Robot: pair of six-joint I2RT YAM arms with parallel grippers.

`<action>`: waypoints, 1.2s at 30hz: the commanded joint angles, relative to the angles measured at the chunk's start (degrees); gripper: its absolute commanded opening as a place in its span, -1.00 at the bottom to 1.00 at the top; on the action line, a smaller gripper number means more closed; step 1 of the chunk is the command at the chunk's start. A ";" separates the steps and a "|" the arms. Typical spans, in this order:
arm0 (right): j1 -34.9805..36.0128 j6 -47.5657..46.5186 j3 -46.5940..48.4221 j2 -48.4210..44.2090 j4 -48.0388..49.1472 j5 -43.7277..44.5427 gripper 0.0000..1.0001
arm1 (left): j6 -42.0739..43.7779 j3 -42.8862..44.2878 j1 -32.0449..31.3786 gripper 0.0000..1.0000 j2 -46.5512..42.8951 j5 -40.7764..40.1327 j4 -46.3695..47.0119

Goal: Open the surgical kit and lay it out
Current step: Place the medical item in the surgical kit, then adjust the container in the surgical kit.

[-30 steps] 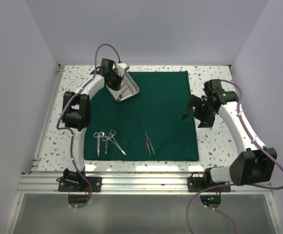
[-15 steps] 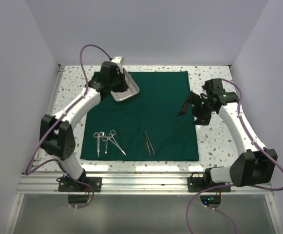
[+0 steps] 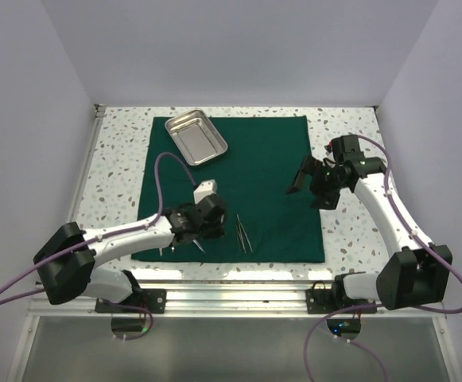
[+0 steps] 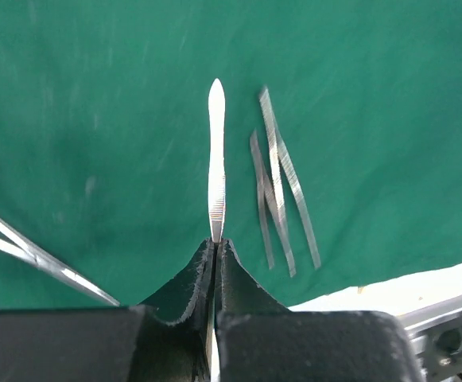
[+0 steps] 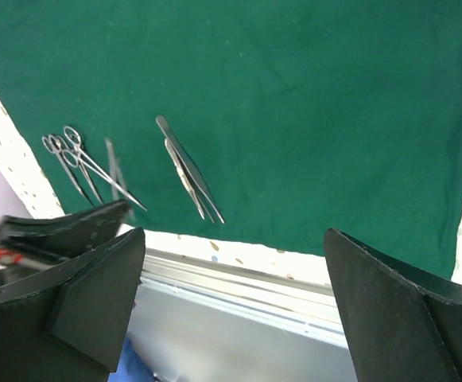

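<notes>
The dark green cloth [image 3: 246,171] lies spread flat on the table. The steel tray [image 3: 196,137] sits empty on its far left corner. My left gripper [image 3: 211,227] hovers over the cloth's near part, shut on a thin steel tweezers [image 4: 216,159] that sticks out ahead of the fingers [image 4: 216,243]. Two more pairs of tweezers [image 3: 244,233] lie just right of it on the cloth [image 4: 274,191]. Scissors and forceps [image 5: 75,159] lie to the left, mostly hidden under my left arm in the top view. My right gripper [image 3: 298,183] is open and empty above the cloth's right side [image 5: 232,239].
The speckled table [image 3: 350,231] shows around the cloth. An aluminium rail [image 3: 238,296] runs along the near edge. White walls close in the left, right and back.
My left arm has swung from the tray at the far left down to the cloth's near part, carrying a steel tweezers. The tray now rests alone. My right gripper has shifted slightly left.
</notes>
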 commanded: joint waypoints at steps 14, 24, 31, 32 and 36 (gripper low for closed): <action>0.56 -0.10 -1.53 -4.36 0.74 -0.44 0.96 | -11.04 3.97 -9.48 0.11 12.22 -1.02 4.21; 0.56 0.25 -0.74 -5.32 0.83 -0.61 0.96 | 11.22 23.55 -7.55 0.99 8.09 -12.69 -12.49; 0.73 -0.61 8.45 -3.22 1.55 -0.45 0.97 | 38.69 38.48 15.07 0.99 11.68 -6.04 -11.63; 0.65 -1.23 10.23 -2.52 0.92 0.08 0.97 | 40.54 39.99 17.74 0.99 12.65 -4.98 -10.84; 0.73 -2.47 16.48 1.70 -0.14 1.58 0.97 | 47.48 47.37 27.77 0.99 20.64 -4.80 -7.58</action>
